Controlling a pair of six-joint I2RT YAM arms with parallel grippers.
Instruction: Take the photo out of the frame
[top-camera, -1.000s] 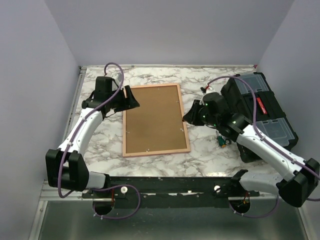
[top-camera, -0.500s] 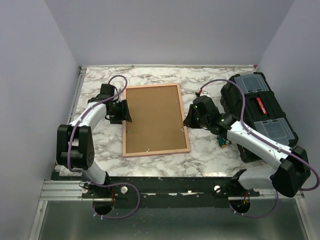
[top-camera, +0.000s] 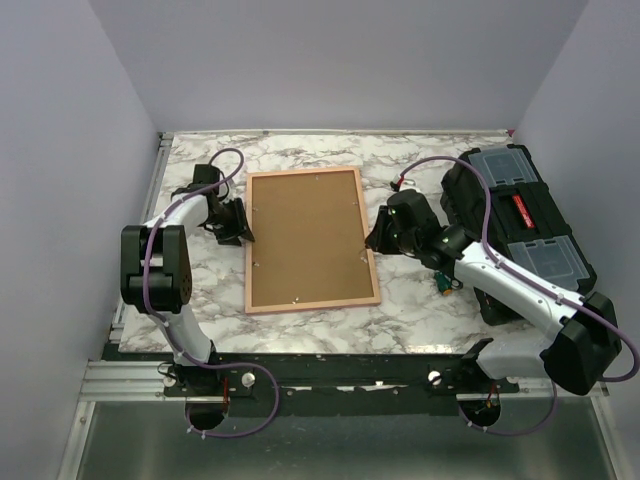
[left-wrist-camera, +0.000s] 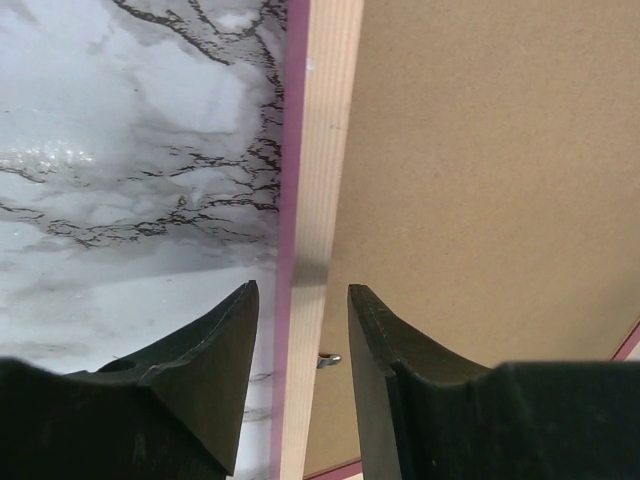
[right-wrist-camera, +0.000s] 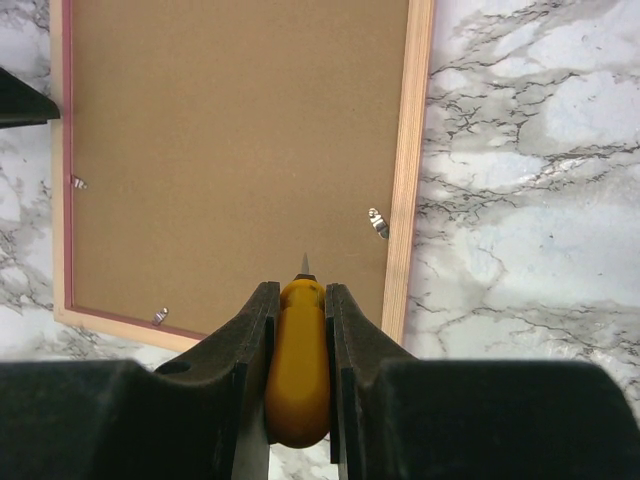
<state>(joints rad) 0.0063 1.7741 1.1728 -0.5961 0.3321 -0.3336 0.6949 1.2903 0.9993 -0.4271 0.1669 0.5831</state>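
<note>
Now the left gripper (left-wrist-camera: 302, 300) sits half-open astride the long left rail of the face-down frame (left-wrist-camera: 325, 150), while the right gripper (right-wrist-camera: 300, 292), clamping a yellow-handled tool (right-wrist-camera: 297, 385), holds its tip near the right-rail clip (right-wrist-camera: 377, 222).

We see our right tool (right-wrist-camera: 300, 296) squeezing a yellow screwdriver (right-wrist-camera: 297, 375). Its little tip points at the frame (right-wrist-camera: 240, 150), which lies brown back up on the marble tabletop (right-wrist-camera: 530, 200).
</note>
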